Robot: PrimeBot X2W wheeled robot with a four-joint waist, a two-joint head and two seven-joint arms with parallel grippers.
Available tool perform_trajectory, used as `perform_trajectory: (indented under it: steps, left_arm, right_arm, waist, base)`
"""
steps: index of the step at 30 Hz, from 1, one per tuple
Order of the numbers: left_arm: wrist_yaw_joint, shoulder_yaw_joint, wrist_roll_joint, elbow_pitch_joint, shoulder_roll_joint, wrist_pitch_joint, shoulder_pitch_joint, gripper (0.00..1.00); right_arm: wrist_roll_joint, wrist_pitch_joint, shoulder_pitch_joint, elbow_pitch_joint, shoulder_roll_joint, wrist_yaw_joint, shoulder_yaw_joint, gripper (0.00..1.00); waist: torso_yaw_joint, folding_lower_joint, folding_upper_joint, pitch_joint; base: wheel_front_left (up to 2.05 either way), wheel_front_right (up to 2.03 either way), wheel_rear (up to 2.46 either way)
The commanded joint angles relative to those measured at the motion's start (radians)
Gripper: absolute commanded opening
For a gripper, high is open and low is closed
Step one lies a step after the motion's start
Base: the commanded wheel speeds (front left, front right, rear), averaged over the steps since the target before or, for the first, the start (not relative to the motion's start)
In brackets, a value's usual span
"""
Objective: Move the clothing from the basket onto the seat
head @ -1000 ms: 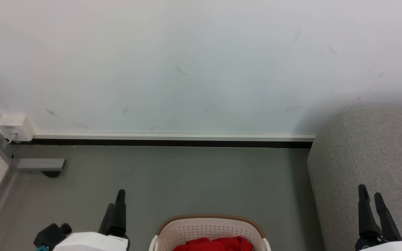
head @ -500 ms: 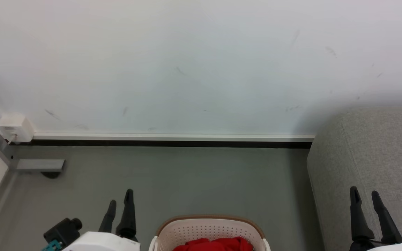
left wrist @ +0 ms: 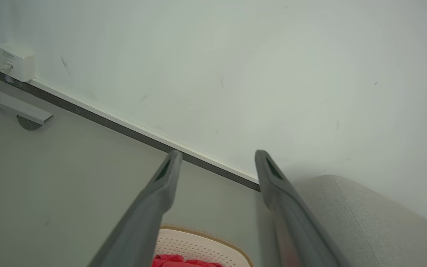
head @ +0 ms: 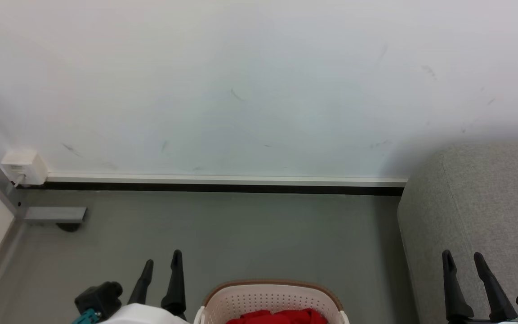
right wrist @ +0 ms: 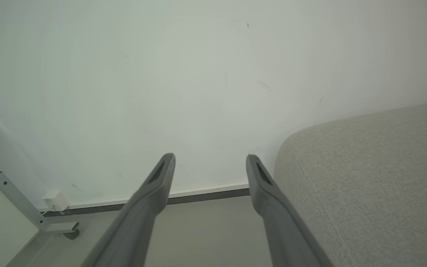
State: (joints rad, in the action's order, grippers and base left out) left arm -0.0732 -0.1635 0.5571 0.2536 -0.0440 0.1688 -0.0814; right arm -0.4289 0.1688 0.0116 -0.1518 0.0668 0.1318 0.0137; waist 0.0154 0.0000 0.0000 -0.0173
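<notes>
Red clothing (head: 277, 317) lies bunched in the cream basket (head: 272, 294) with a brown rim, at the bottom middle of the head view. The left wrist view catches the basket (left wrist: 198, 244) and clothing (left wrist: 176, 261) between and below the fingers. The grey seat (head: 484, 207) fills the right side, and also shows as seat (left wrist: 365, 218) and seat (right wrist: 369, 178). My left gripper (head: 162, 263) stands open just left of the basket, holding nothing. My right gripper (head: 463, 258) is open over the seat's front, empty. In their own wrist views the left gripper (left wrist: 217, 157) and right gripper (right wrist: 209, 161) show spread fingers.
A white wall with a dark skirting strip (head: 223, 189) runs behind the grey floor (head: 241, 234). A white socket box (head: 23, 166) and a metal frame foot (head: 54, 215) sit at the far left. Bare floor lies between basket and wall.
Left gripper has shifted right toward the basket and its fingers now show apart. Right gripper has drifted left. The camera tilted slightly, moving the scene down.
</notes>
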Motion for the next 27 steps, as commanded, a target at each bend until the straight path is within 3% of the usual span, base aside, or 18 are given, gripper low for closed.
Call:
perform_trajectory:
  steps: [1, 27]
  left_arm:
    - [-0.006, -0.001, -0.024, -0.002, -0.007, 0.01, -0.002, 1.0]
    - [-0.034, 0.022, -0.299, 0.05, -0.009, 0.068, 0.012, 1.0]
  right_arm:
    - [0.017, 0.01, 0.004, 0.003, 0.009, -0.001, 0.0, 1.0]
    - [0.158, 0.065, 0.026, -0.06, -0.01, -0.002, 0.01, 1.0]
  waist:
    - [0.0, 0.0, 0.0, 0.0]
    - [0.0, 0.0, 0.0, -0.007]
  base:
    - [0.0, 0.0, 0.0]
    - [0.0, 0.0, 0.0]
